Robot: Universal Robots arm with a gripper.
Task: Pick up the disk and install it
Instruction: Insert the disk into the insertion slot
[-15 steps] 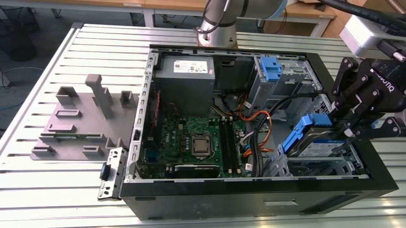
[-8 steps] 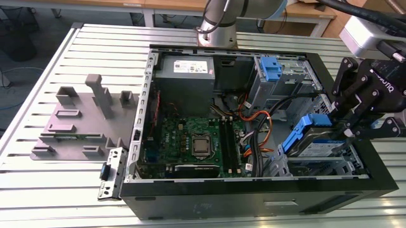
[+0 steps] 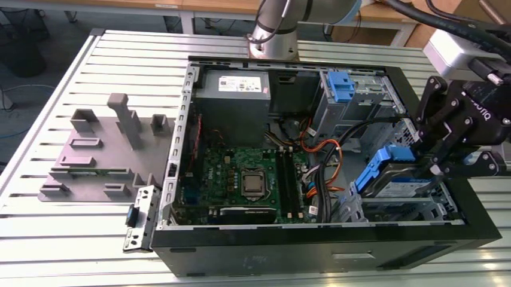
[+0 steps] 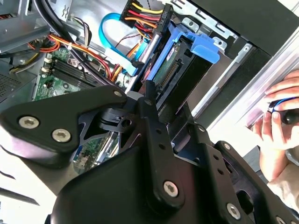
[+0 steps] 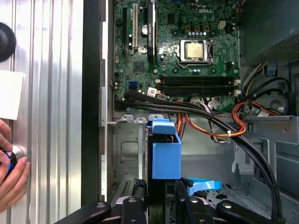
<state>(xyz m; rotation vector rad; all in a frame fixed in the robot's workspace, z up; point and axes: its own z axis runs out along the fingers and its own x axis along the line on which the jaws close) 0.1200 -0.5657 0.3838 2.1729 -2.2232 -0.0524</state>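
— Where's the disk (image 3: 395,182) now?
— Inside the open computer case (image 3: 319,251), at the exterior view's right. It sits tilted over the metal drive cage (image 3: 399,210), blue carrier end raised.
— Has the gripper (image 3: 434,167) got hold of it?
— Yes, its black fingers (image 3: 435,140) are clamped on the disk's edges; in the first wrist view the blue frame stands up between them.
— What's beside it?
— Orange and black cables (image 3: 335,149), then the green motherboard (image 3: 239,179). The case lies on the slatted counter (image 3: 64,251), near a grey fixture (image 3: 104,149). A person's hand (image 4: 280,116) is at the counter beside the case.
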